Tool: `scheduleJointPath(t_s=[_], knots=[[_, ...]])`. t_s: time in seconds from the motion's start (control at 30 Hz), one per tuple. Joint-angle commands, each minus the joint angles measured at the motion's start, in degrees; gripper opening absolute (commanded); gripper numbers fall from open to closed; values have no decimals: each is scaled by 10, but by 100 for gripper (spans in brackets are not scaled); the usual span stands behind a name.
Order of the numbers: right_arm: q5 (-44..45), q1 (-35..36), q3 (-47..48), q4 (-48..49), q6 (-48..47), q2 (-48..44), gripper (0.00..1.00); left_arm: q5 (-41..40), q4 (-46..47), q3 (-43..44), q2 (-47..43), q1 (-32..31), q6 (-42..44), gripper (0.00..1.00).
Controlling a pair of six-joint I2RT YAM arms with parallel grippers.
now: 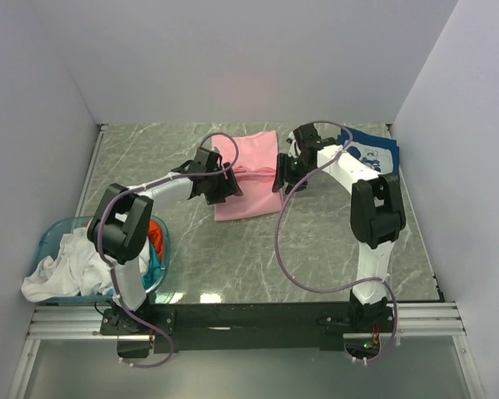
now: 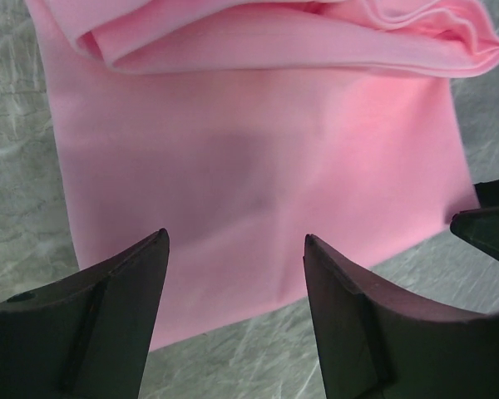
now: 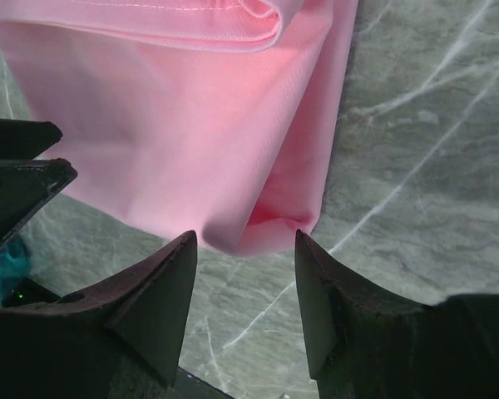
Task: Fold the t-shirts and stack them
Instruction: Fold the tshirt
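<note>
Writing first: the navy t-shirt (image 1: 374,150) carries a white cartoon print, but it is too small to read here.

Now the pincers, both placed over the pink t-shirt (image 1: 249,170). The left gripper (image 1: 220,187) is at the pink tee's left edge. On its own wrist camera the left gripper (image 2: 235,239) stands wide, jaws well apart over the smooth near half of the cloth (image 2: 258,183), gripping nothing. The right gripper (image 1: 283,173) is at the pink tee's right edge. Seen from its wrist, the right gripper (image 3: 245,237) is open too, but narrower, with the tee's near corner (image 3: 274,224) just beyond the tips and nothing clamped.

The pink tee lies on the marble table (image 1: 233,258), a rolled fold running across its far half.

Counts: two arms and two grippers. One pink tee, with one navy tee to its right, beyond the right arm. One blue basket (image 1: 54,226) sits well to its left, nearer the bases. That basket holds one white garment (image 1: 66,266) spilling over the rim and one orange piece (image 1: 155,233).
</note>
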Motion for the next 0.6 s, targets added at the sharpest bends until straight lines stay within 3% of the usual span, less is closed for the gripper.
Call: scheduleJointPath(t_s=[0.0, 0.2, 0.57], knots=[[-25, -2, -5, 29, -11, 8, 57, 10, 15, -1, 7, -3, 0, 71], [-12, -2, -17, 30, -11, 27, 55, 14, 14, -4, 23, -3, -2, 71], [5, -2, -48, 29, -15, 38, 42, 16, 9, -7, 37, -3, -3, 72]])
